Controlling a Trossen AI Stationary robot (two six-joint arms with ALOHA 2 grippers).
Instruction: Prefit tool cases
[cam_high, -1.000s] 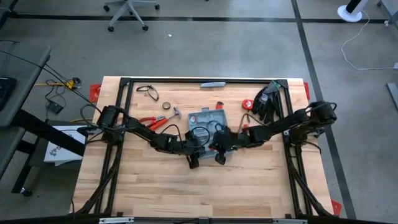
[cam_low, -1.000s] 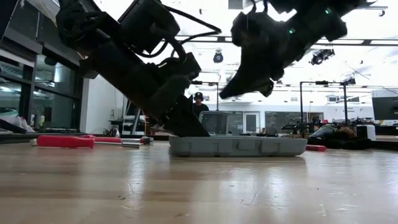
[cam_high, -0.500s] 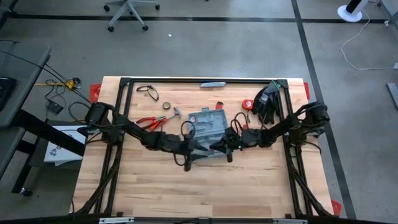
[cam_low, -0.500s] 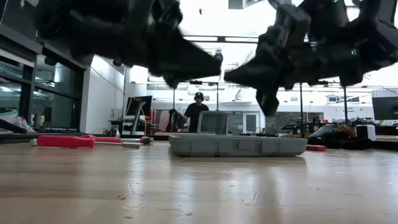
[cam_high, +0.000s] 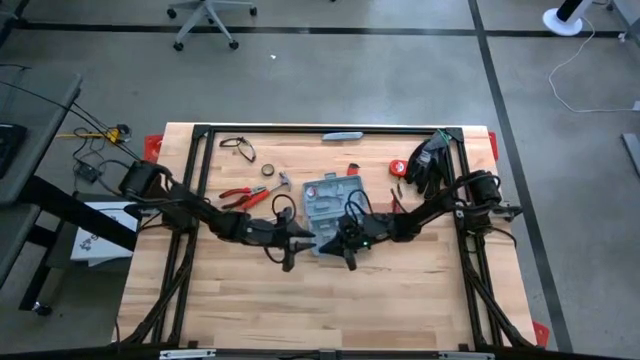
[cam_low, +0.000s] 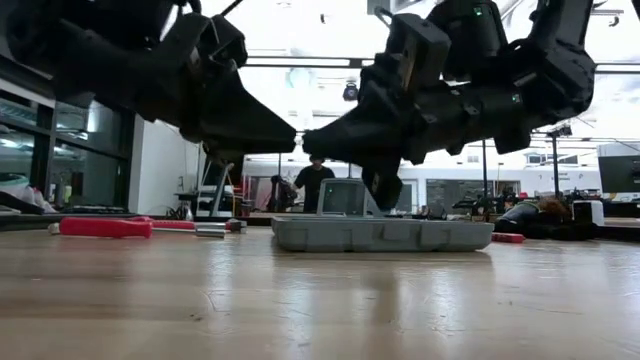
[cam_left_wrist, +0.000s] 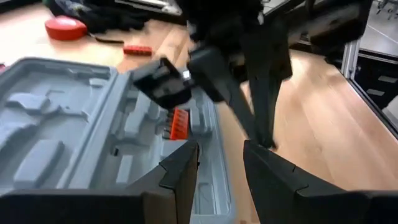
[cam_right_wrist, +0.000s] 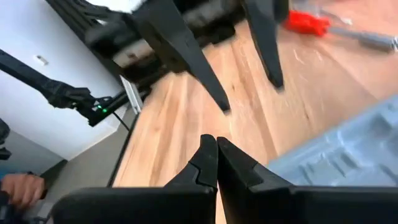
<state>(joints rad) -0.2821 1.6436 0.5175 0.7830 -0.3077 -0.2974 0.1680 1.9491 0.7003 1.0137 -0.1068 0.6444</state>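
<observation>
The left gripper (cam_high: 290, 258) hangs just left of centre in the high view, its fingers (cam_left_wrist: 180, 171) parted with a clear gap between them and nothing held; in the low view it sits above the table, up and to the left of the case. Facing it, the right gripper (cam_high: 349, 256) hangs just right of centre, its two fingers (cam_right_wrist: 205, 163) pressed together and empty. Both grippers hover off the wooden table (cam_high: 250, 310), near the lower edge of the tool case (cam_high: 331, 200). That blue-grey case lies open and flat at the middle of the table, slightly above centre in the high view, its moulded inside showing with a small orange-red insert (cam_left_wrist: 180, 124). Red-handled pliers (cam_high: 243, 196) lie to its left, and a red tape measure (cam_left_wrist: 65, 27) lies toward the table's upper right.
</observation>
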